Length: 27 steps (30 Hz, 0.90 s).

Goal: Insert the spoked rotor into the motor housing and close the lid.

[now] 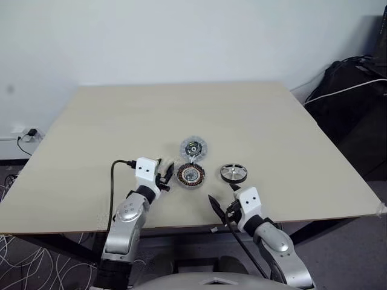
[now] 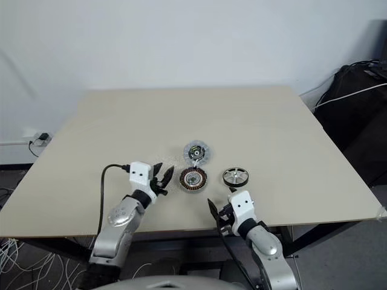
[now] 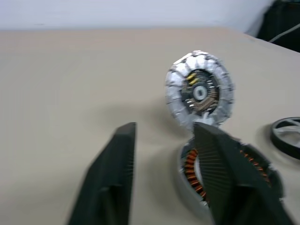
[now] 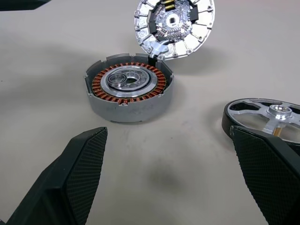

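A spoked rotor (image 1: 233, 173), a small wheel with a dark rim, shiny spokes and a silver hub, lies flat on the pale worktop (image 1: 121, 121), near the front edge and apart from the other parts; it looks like rigid metal, fairly heavy for its size and smooth enough to slip, so the firmest hold is probably across the rim from opposite sides, or on the raised hub; to its left sits the motor housing (image 1: 191, 175), an open round cup with copper windings around a silver centre, ready to receive the wheel; touching the housing's far edge is the lid (image 1: 194, 147), a silver disc tilted open with a green and black circuit part facing up; the windings and circuit look delicate and are best not pressed; the right end effector (image 4: 168, 187) hovers just in front of the rotor, fingers spread wide and empty; the left end effector (image 3: 164, 187) sits just beside the housing's left side, fingers parted, gripping nothing.
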Each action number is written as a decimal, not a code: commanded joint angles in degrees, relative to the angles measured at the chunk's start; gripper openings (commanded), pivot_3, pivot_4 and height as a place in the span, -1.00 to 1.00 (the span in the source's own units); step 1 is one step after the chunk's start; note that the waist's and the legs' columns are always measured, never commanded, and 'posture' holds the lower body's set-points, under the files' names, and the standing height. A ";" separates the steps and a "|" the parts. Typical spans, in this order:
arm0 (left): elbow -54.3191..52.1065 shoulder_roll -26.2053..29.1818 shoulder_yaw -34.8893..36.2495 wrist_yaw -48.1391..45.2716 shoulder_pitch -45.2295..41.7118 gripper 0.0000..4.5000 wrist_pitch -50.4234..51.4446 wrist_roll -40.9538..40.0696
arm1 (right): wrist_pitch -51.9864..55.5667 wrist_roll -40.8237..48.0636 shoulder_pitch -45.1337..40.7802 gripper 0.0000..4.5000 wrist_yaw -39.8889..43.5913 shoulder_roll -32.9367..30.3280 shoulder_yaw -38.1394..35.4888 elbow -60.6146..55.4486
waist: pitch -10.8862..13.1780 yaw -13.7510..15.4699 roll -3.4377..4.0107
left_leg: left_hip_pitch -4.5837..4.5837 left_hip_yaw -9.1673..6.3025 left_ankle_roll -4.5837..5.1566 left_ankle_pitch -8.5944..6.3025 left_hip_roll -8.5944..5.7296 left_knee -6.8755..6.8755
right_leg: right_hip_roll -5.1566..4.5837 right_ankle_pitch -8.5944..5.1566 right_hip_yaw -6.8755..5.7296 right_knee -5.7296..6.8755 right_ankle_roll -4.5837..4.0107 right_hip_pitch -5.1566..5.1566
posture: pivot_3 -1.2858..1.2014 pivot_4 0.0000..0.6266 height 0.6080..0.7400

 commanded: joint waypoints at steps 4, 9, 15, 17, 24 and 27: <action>-3.31 -0.46 1.55 1.35 2.47 -0.99 -3.49 -1.13 | -1.45 -0.01 -0.48 1.00 -0.13 0.35 0.18 -1.56 | 0.00 0.01 0.00 | 0.00 0.00 0.00 0.00 0.00 0.00 | 0.00 0.00 0.00 0.00 0.00 0.00 | 0.03 -1.00 1.00; -3.13 -1.73 2.80 3.00 4.44 -0.99 -5.89 -1.53 | -1.00 -0.01 -1.20 1.00 -0.17 0.48 0.22 -1.89 | 0.03 -0.03 -0.04 | 0.01 0.00 0.00 0.00 0.00 0.01 | -0.01 -0.09 0.00 -0.01 -0.14 0.01 | 0.03 -1.00 1.00; -2.30 -1.15 3.00 3.37 3.55 -0.99 -4.65 -1.83 | -0.06 0.43 -2.38 1.00 -0.21 0.86 0.14 -2.00 | 0.03 -0.01 -0.06 | 0.03 0.01 -0.01 0.00 0.01 0.05 | 0.01 -0.13 -0.02 0.01 -0.21 0.05 | 0.03 -1.00 1.00; -2.34 -1.02 2.83 3.26 3.54 -0.99 -4.27 -1.98 | 0.21 0.46 -2.56 1.00 0.05 0.79 0.21 -1.94 | 0.04 -0.01 -0.06 | 0.02 0.01 0.00 0.00 0.00 0.05 | 0.00 -0.13 -0.02 0.00 -0.21 0.05 | 0.03 -1.00 1.00; -2.27 0.31 1.80 2.49 4.51 -0.99 -3.14 -1.49 | 0.67 0.47 -3.02 1.00 0.28 0.90 0.40 -1.86 | 0.03 -0.06 -0.06 | 0.02 0.01 0.00 0.00 0.01 0.05 | 0.01 -0.13 -0.02 0.01 -0.22 0.04 | 0.03 -1.00 1.00; -2.02 1.01 1.55 2.24 4.49 -0.99 -2.81 -1.29 | 1.96 0.77 -3.44 1.00 0.23 1.27 0.66 -2.81 | 0.03 -0.06 -0.06 | 0.02 0.01 0.00 0.00 0.01 0.05 | 0.01 -0.14 -0.01 0.01 -0.23 0.04 | 0.03 -1.00 1.00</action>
